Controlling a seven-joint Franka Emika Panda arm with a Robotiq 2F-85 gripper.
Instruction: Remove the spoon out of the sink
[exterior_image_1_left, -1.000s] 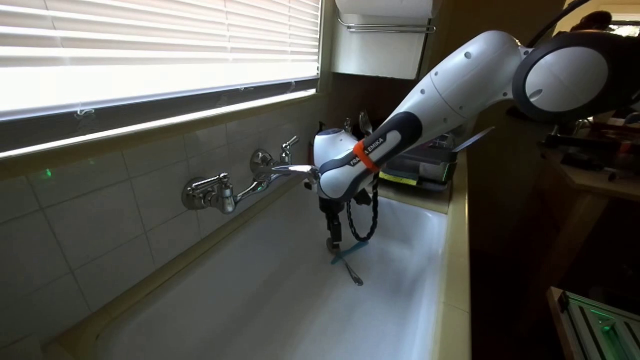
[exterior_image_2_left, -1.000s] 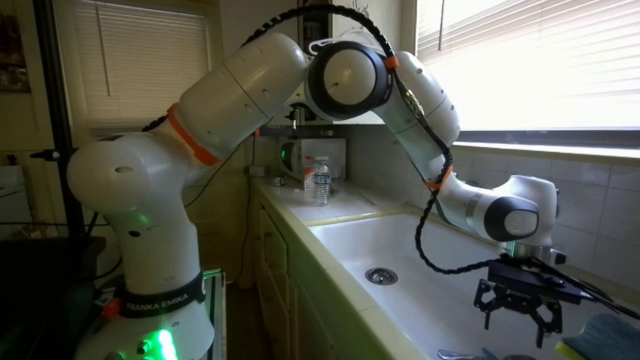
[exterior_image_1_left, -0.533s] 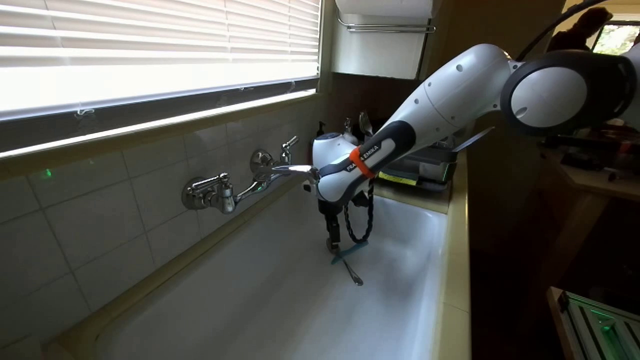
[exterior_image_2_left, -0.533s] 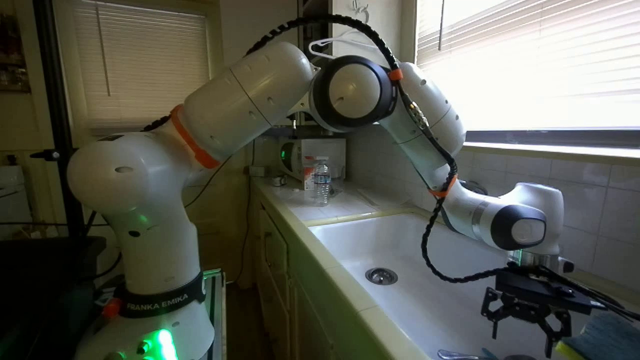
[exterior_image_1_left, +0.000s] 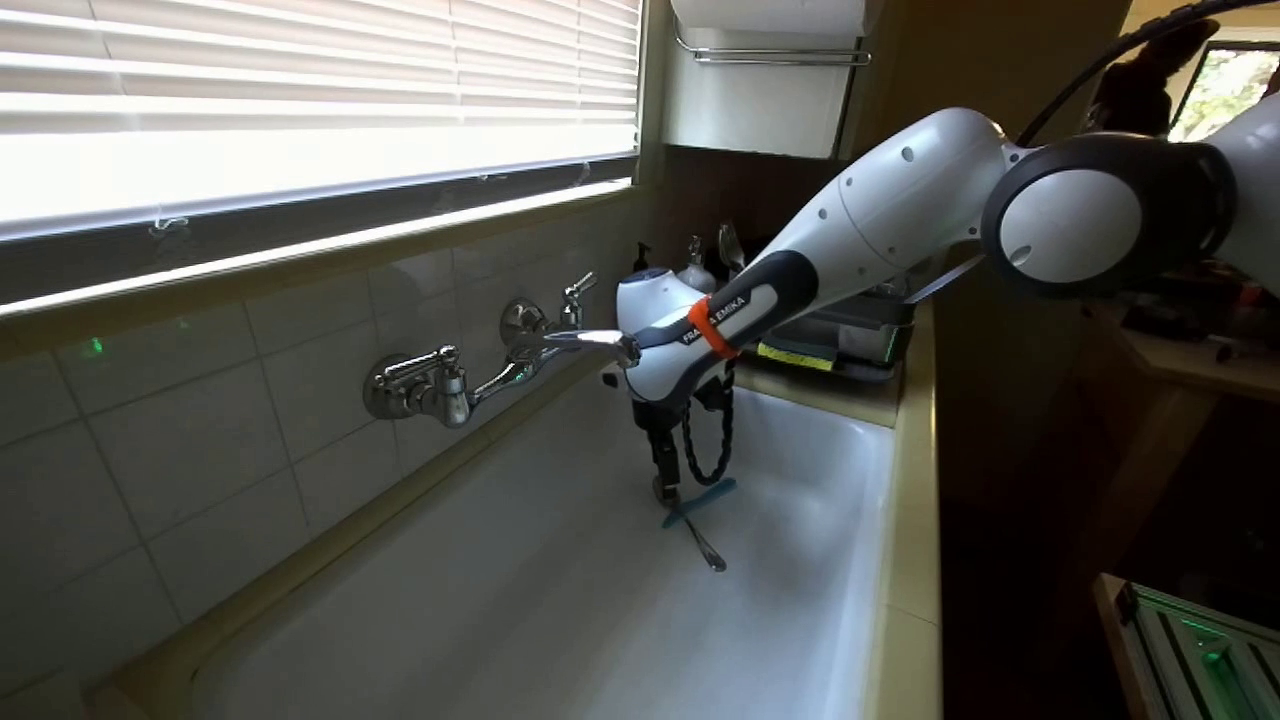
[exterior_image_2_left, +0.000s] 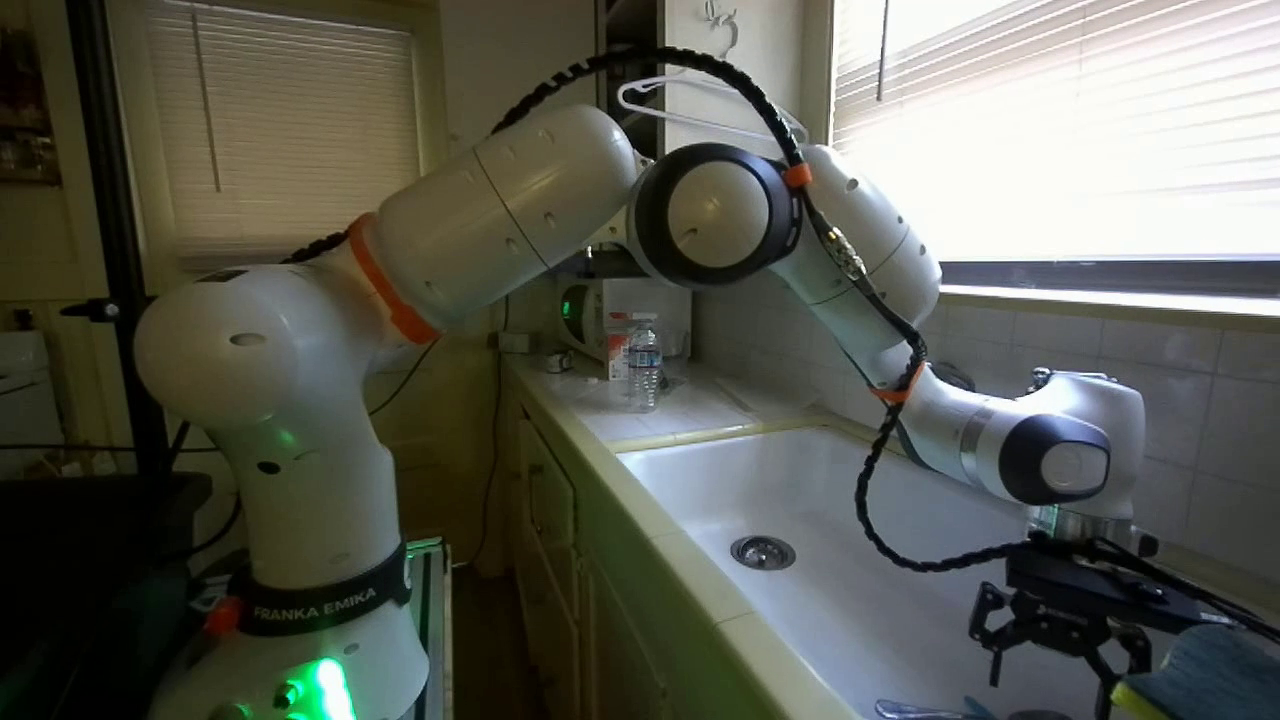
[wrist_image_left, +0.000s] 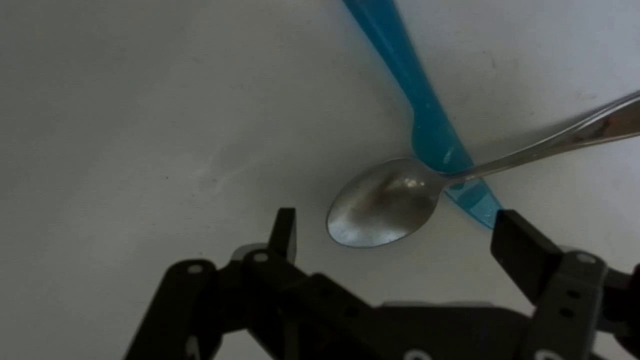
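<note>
Hovers low inside the sink (exterior_image_1_left: 560, 600) now, aiming the gripper (wrist_image_left: 392, 222) straight down over the spoon (wrist_image_left: 420, 187). Has both fingers (wrist_image_left: 525, 255) spread wide apart, and in the wrist view straddles the bowl end, with bare white sink floor showing between metal and finger on the left side. Impossible to tell from here just how high above it.

Over to the spoon, then: lies at the bottom of the sink, crossing at the neck over the blue utensil (wrist_image_left: 425, 107) and stretching its handle away to the right edge of the wrist view. Peeks in at the bottom edge of an exterior view as well, cut off there, with a blue-and-yellow sponge (exterior_image_2_left: 1220, 680) in the foreground.

Up above, bends the arm (exterior_image_2_left: 555, 175) high over the edge of the counter (exterior_image_2_left: 715, 412) and down toward the sink. In an exterior view, sits partly behind the spout of the chrome tap (exterior_image_1_left: 515, 372), against the tiled wall (exterior_image_1_left: 180, 450), with a bright window blind (exterior_image_1_left: 300, 110) higher up.

Farther along, in an exterior view: a round drain (exterior_image_2_left: 763, 552) toward the far end of the sink, and past it, on the counter, a clear water bottle (exterior_image_2_left: 645, 370) in front of a white microwave (exterior_image_2_left: 670, 300).
</note>
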